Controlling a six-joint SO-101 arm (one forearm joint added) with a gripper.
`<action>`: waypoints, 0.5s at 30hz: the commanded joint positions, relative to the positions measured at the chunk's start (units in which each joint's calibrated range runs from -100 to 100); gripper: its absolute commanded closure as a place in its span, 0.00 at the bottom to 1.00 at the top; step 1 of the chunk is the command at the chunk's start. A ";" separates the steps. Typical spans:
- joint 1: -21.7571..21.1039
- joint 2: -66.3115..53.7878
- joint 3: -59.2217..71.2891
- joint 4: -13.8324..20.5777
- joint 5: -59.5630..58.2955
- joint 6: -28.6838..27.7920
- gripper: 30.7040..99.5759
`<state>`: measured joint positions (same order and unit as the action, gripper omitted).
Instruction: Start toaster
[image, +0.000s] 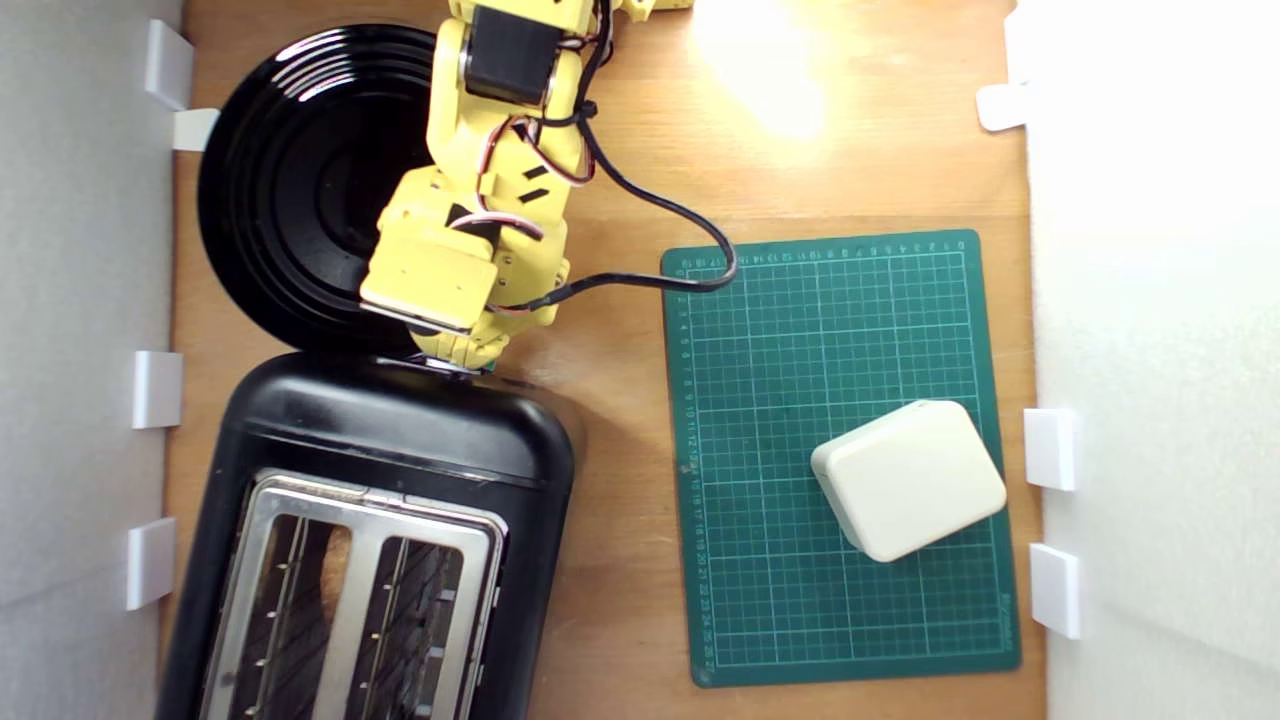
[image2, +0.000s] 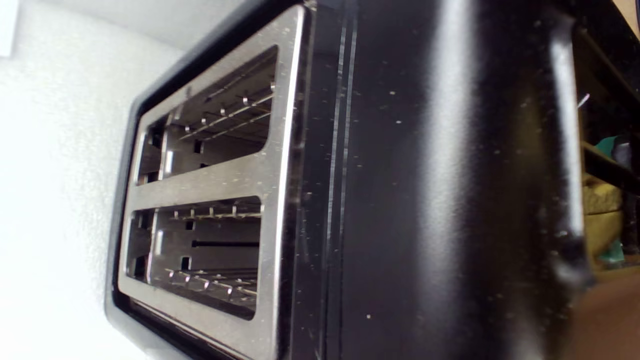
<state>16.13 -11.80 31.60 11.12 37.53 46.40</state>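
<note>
Glossy black casing of the toaster (image2: 440, 200) fills the wrist view, so close that dust specks show, with the silver frame (image2: 280, 200) around the two slots seen edge-on beyond it. In the exterior view the toaster (image: 400, 440) is set at the lower left of the wooden table (image: 620, 420), its end wall just below the black plate (image: 300, 180). Something brown is glimpsed in one slot, probably bread. The arm (image: 480, 180) is bent over the plate so that the gripper (image: 462, 362) is brought down at that end wall, where a speck of teal, likely the lever, is glimpsed under the tip. Whether the jaws are apart or together cannot be told; they are hidden beneath the wrist. A cream box (image: 908, 478) is left on the green mat (image: 800, 330), well apart from the work.
</note>
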 joint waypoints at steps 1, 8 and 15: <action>1.09 1.56 2.43 0.70 -4.26 0.28 0.99; 1.33 5.30 9.61 0.70 -10.68 0.23 0.99; 1.57 8.30 14.42 0.70 -15.39 0.12 0.99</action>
<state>16.58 -10.46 43.00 12.18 26.30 46.46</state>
